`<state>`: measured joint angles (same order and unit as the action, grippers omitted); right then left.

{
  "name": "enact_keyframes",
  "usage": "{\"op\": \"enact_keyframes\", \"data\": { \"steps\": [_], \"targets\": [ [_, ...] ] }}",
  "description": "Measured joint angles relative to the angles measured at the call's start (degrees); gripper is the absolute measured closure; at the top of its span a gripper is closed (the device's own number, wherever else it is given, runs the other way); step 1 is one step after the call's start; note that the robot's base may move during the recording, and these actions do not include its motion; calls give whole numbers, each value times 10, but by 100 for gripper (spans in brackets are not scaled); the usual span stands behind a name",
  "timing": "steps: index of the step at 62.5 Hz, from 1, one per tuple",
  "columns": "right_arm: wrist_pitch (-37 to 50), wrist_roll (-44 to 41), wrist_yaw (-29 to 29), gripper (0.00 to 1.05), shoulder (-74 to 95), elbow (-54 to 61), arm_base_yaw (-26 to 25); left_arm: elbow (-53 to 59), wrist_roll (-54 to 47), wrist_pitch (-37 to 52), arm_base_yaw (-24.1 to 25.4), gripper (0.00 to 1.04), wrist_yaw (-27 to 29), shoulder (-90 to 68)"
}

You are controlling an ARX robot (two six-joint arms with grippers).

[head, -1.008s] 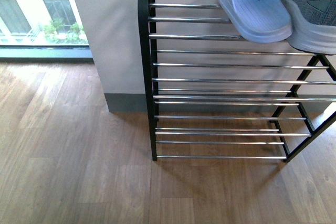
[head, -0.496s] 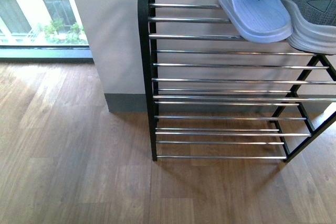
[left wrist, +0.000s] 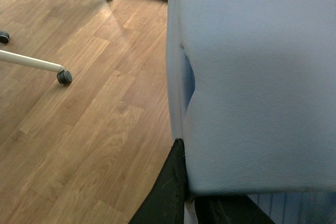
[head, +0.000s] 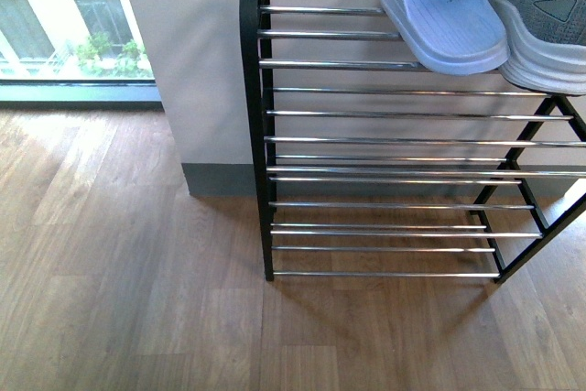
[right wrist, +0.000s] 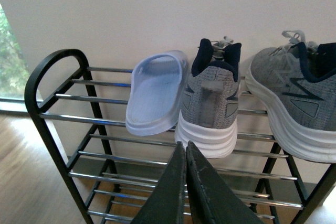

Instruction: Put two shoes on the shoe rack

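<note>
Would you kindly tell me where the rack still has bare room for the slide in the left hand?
Top tier: bare bars between the rack's rounded side and the blue slide. The lower tiers are bare. Crowded: slide and two sneakers packed on the top tier's other end.

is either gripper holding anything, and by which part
The left gripper is shut on a pale blue slide, pinching its edge. The right gripper is shut and holds nothing.
</note>
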<state>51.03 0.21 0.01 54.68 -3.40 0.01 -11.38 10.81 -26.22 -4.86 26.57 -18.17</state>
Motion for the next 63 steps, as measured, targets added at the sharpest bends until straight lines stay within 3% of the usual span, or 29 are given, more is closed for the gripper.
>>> {"op": "enact_keyframes", "data": {
  "steps": [63],
  "targets": [
    [-315, 0, 0, 103, -352, 23, 0, 0, 0, 0, 0, 103, 0, 0]
  ]
}}
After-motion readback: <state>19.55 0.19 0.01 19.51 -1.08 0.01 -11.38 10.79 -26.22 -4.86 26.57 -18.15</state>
